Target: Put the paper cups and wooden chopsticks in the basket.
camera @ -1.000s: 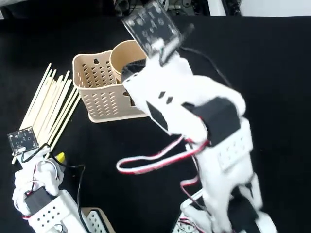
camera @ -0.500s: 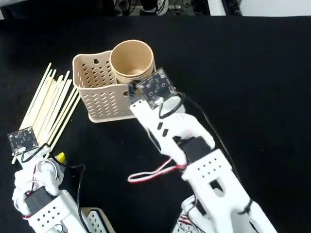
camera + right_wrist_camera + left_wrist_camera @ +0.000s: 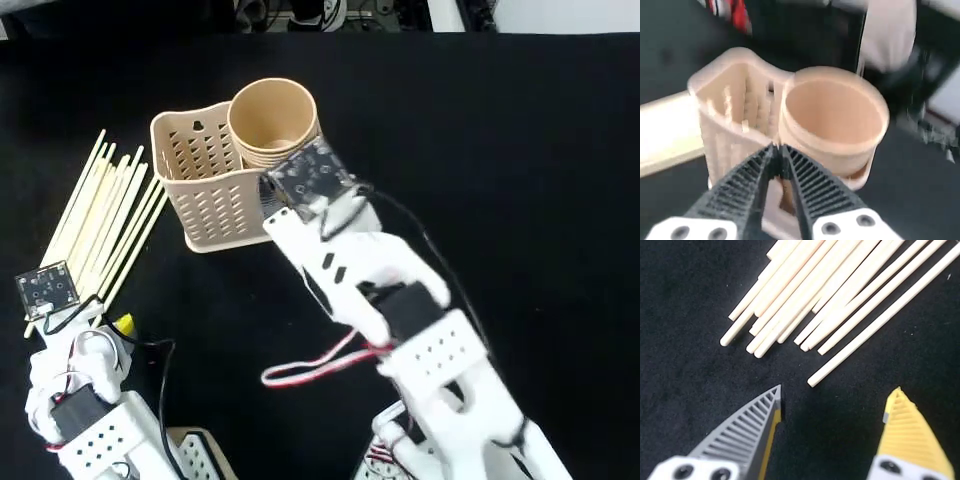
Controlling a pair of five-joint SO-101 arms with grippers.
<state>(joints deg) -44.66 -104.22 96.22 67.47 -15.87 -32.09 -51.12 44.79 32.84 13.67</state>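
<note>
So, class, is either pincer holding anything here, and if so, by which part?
Nothing is held. The left pincer is open and empty near the chopsticks; the right pincer is shut on nothing, in front of the basket.

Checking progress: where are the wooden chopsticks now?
The wooden chopsticks lie bundled on the table, left of the basket in the high view, just ahead of the open left gripper.

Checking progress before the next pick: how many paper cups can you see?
2 at least: the top cup and a rim just beneath it, nested in one stack in the basket, beside the shut right tool. More may be hidden inside the stack.
</note>
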